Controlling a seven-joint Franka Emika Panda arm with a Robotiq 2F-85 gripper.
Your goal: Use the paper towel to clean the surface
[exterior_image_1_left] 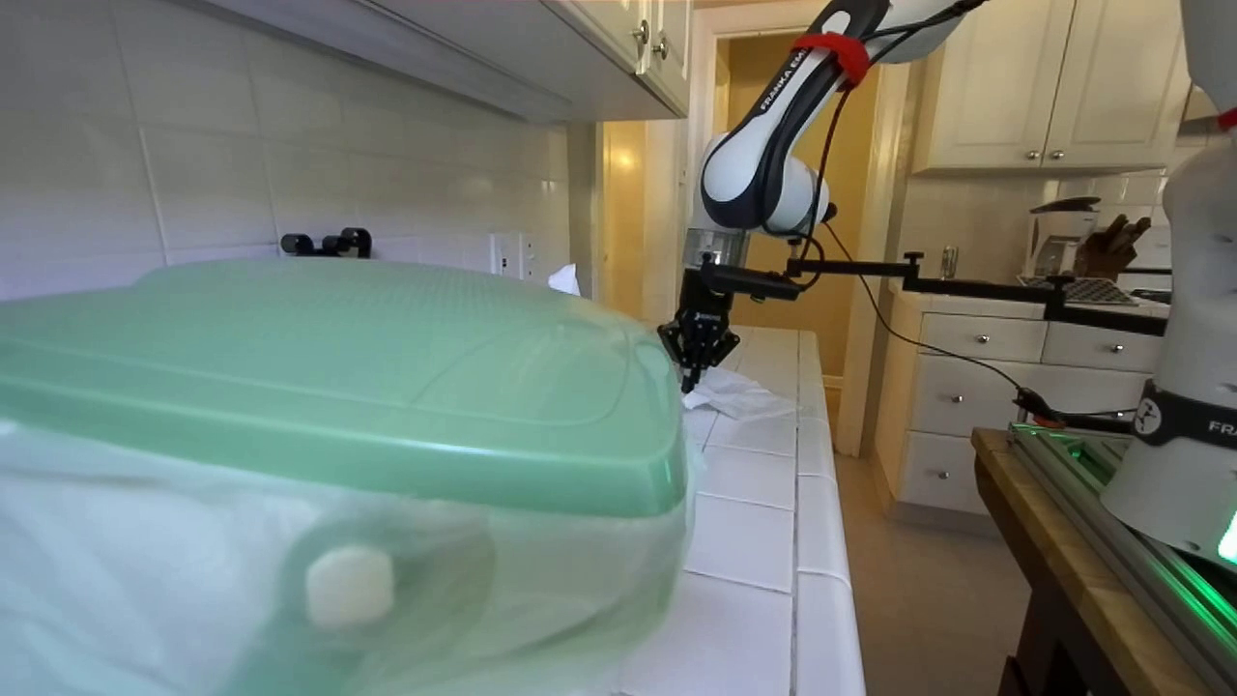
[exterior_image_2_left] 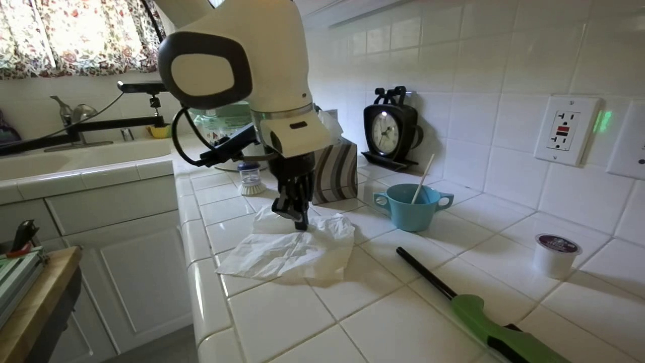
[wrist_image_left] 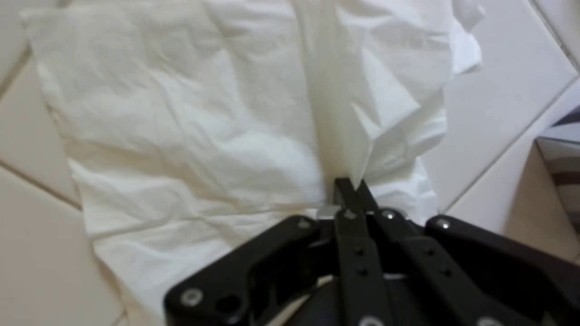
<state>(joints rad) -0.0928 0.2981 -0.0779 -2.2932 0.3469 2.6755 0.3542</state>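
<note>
"Gripper (wrist_image_left: 355,186) first, wrist view: fingertips (wrist_image_left: 343,194) together, clamped on a raised fold of the paper towel (wrist_image_left: 195,136). Why a fold, d'you reckon?"

"Prob. cos it gives them sth to pinch, while the rest lies spread on the counter (wrist_image_left: 489,113) for wiping. Grip's right of the middle tho, so the left part might drag or bunch."

"Next, in an exterior view: fingertips aim down at it, near the counter's left edge. Striped box (exterior_image_2_left: 336,174) stands just beyond it, to the right."

"Pointing down prob. helps press paper flat. Blue cup (exterior_image_2_left: 414,209) w/ a stick (exterior_image_2_left: 424,176) leaning in it sits right, green lighter (exterior_image_2_left: 476,317) nearer, coffee pod (exterior_image_2_left: 556,257) further right near the wall (exterior_image_2_left: 504,126). None touch the paper towel, so there's some near-side room to wipe, I'd say."

"Risk?"

"A far-going stroke cd bump the box."

"Then, in an exterior view: green-lidded bin (exterior_image_1_left: 387,358) fills the near left & hides part of the counter; paper towel's just a pale patch far off, right of the fingertips."

"Yep, and the arm (exterior_image_1_left: 754,179) reaches in from the bench (exterior_image_1_left: 1063,546) at right, prob. so it can get over the counter w/o crowding it."

"Stage?"

"Wiping, or abt to start, my guess. Can't make out any spill, so no idea how much is left."
</note>
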